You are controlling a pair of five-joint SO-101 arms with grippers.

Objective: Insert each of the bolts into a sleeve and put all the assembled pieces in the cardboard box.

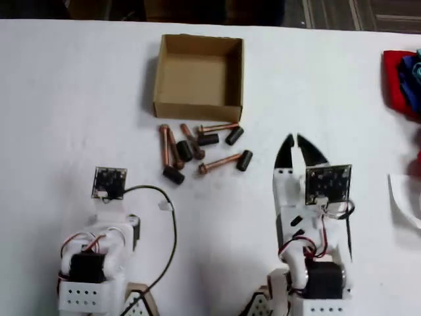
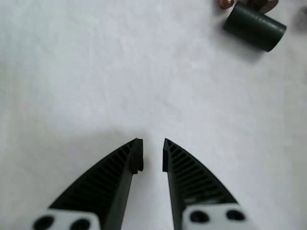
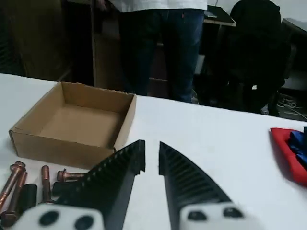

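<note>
Several copper bolts [image 1: 220,162] and short black sleeves [image 1: 184,151] lie in a loose pile just in front of the cardboard box [image 1: 230,72], which stands open with nothing inside. My right gripper [image 1: 294,139] rests on the table to the right of the pile, narrowly open and holding nothing. In the right wrist view that gripper [image 3: 151,155] faces the box [image 3: 122,129], with bolts [image 3: 12,184] beside it. My left gripper [image 2: 152,155] points down at bare table, narrowly open and holding nothing. A black sleeve [image 2: 254,26] and a bolt end [image 2: 224,4] lie ahead of it.
The left arm's wrist camera [image 1: 109,182] sits left of the pile, a black cable [image 1: 172,224] looping beside it. A red and blue cloth [image 1: 401,76] and a white object [image 1: 404,197] lie at the table's right edge. The white table [image 1: 79,99] spreads out left of the box.
</note>
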